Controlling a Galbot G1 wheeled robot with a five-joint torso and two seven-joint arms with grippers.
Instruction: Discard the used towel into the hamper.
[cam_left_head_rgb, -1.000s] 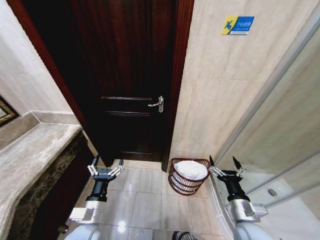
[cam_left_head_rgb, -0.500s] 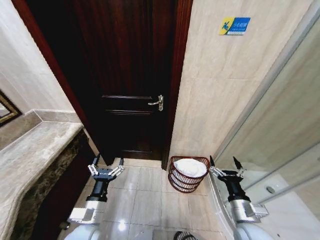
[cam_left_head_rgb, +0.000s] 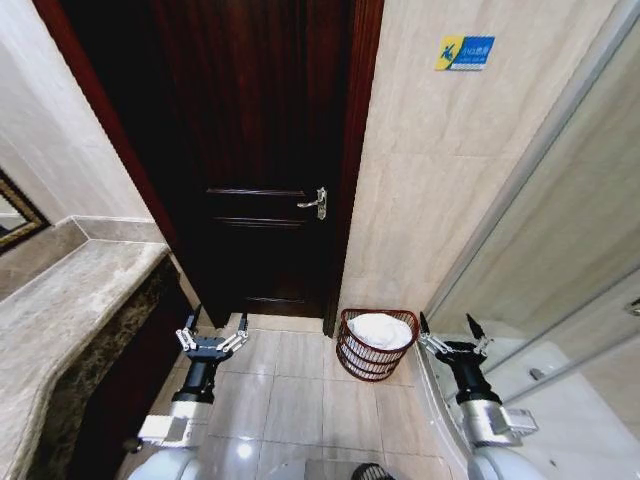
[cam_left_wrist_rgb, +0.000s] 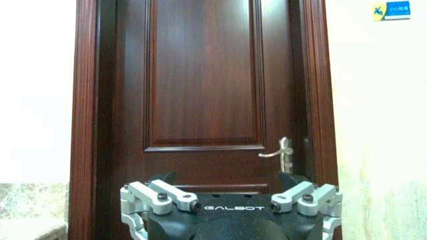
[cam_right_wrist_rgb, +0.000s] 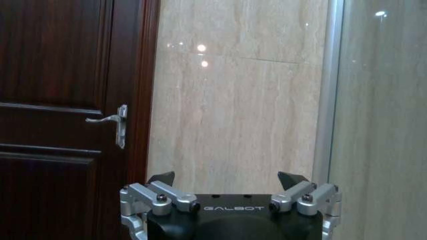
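Both arms low, held out front, pointing at door (cam_left_head_rgb: 265, 150) and wall. Left gripper (cam_left_head_rgb: 211, 338) over floor tiles, jaws spread wide, holding nothing. Right gripper (cam_left_head_rgb: 451, 338) by glass wall, jaws spread wide too, holding nothing. Hamper (cam_left_head_rgb: 375, 345) on floor by door frame, between grippers, nearer right one, not touching it. White towel (cam_left_head_rgb: 380, 328) lies inside hamper.

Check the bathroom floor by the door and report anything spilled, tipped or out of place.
Nothing stands out. The hamper stands upright against the wall beside the closed door, with the white towel inside it. The left gripper and right gripper are both open and empty.
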